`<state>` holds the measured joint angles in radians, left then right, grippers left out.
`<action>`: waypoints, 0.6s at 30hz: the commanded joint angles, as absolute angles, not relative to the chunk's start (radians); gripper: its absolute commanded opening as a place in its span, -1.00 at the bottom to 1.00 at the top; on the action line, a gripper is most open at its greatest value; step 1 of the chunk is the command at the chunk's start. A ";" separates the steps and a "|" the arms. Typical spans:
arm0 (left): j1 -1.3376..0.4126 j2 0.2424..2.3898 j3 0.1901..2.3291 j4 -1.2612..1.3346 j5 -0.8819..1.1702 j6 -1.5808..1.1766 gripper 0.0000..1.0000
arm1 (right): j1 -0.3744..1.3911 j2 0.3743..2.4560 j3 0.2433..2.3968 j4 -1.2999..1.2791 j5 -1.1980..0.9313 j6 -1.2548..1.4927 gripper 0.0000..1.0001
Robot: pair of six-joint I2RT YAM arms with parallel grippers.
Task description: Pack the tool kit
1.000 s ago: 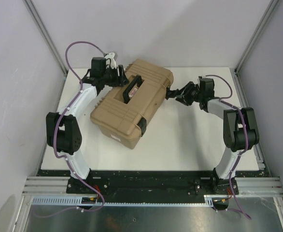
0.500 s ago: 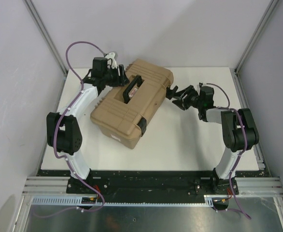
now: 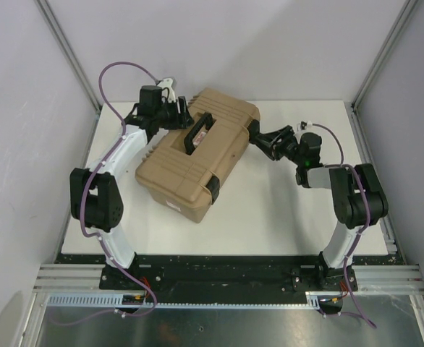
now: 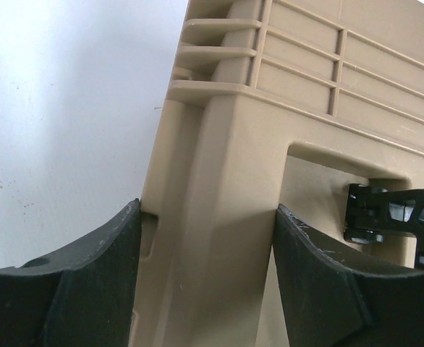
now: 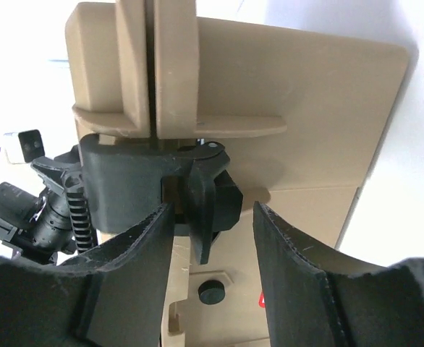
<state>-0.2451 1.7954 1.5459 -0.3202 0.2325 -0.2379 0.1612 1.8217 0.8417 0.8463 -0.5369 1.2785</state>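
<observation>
The tan toolbox (image 3: 197, 155) lies closed and slanted on the white table, its black lid handle (image 3: 199, 132) on top and a black latch (image 3: 212, 185) on its near side. My left gripper (image 3: 179, 114) is at the box's far left long edge. In the left wrist view (image 4: 206, 246) its jaws press both sides of a tan rib of the toolbox (image 4: 219, 144). My right gripper (image 3: 257, 137) is at the box's right end. In the right wrist view (image 5: 212, 224) it is open around a black end latch (image 5: 201, 191). No hand tools or inner tray show.
The white table (image 3: 270, 210) is ringed by grey walls and metal frame posts. A black part (image 4: 393, 217) sits in a recess of the lid beside my left fingers. My left arm's wrist (image 5: 31, 206) shows behind the box in the right wrist view.
My right gripper has moved up a little at the toolbox's right end latch, its wrist swinging down and inward. The left arm and the toolbox have not moved.
</observation>
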 commanded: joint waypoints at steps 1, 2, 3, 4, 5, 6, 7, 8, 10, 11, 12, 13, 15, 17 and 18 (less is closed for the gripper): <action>-0.322 1.858 1.484 -0.497 0.281 -0.371 -0.65 | 0.188 1.738 0.844 0.872 -0.532 1.229 0.09; -0.324 1.857 1.481 -0.497 0.278 -0.371 -0.65 | 0.188 1.730 0.844 0.848 -0.524 1.216 0.13; -0.325 1.856 1.479 -0.496 0.276 -0.371 -0.65 | 0.187 1.725 0.844 0.825 -0.517 1.201 0.16; -0.327 1.855 1.477 -0.497 0.274 -0.370 -0.65 | 0.187 1.720 0.849 0.793 -0.509 1.186 0.19; -0.328 1.854 1.475 -0.496 0.273 -0.370 -0.65 | 0.187 1.717 0.857 0.756 -0.502 1.169 0.22; -0.330 1.854 1.472 -0.496 0.271 -0.370 -0.65 | 0.186 1.715 0.865 0.713 -0.497 1.154 0.24; -0.331 1.853 1.470 -0.496 0.271 -0.370 -0.66 | 0.185 1.715 0.875 0.682 -0.494 1.138 0.25; -0.333 1.852 1.469 -0.497 0.270 -0.368 -0.66 | 0.185 1.713 0.881 0.653 -0.490 1.124 0.27; -0.335 1.850 1.465 -0.497 0.267 -0.368 -0.66 | 0.186 1.711 0.898 0.596 -0.480 1.101 0.30; -0.336 1.849 1.464 -0.495 0.266 -0.368 -0.66 | 0.186 1.709 0.907 0.567 -0.474 1.088 0.31; -0.337 1.847 1.462 -0.495 0.264 -0.368 -0.66 | 0.187 1.708 0.915 0.531 -0.467 1.077 0.33; -0.338 1.846 1.460 -0.496 0.261 -0.367 -0.66 | 0.187 1.708 0.922 0.496 -0.459 1.065 0.34; -0.341 1.845 1.456 -0.495 0.257 -0.367 -0.66 | 0.186 1.703 0.929 0.439 -0.442 1.047 0.36; -0.345 1.840 1.452 -0.495 0.251 -0.367 -0.67 | 0.185 1.695 0.932 0.395 -0.426 1.031 0.39; -0.347 1.836 1.450 -0.496 0.247 -0.367 -0.67 | 0.183 1.691 0.935 0.373 -0.417 1.023 0.41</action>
<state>-0.2630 1.7794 1.5223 -0.3027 0.1772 -0.2523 0.1764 1.7161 0.8959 0.5262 -0.4881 1.0988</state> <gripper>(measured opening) 0.670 0.690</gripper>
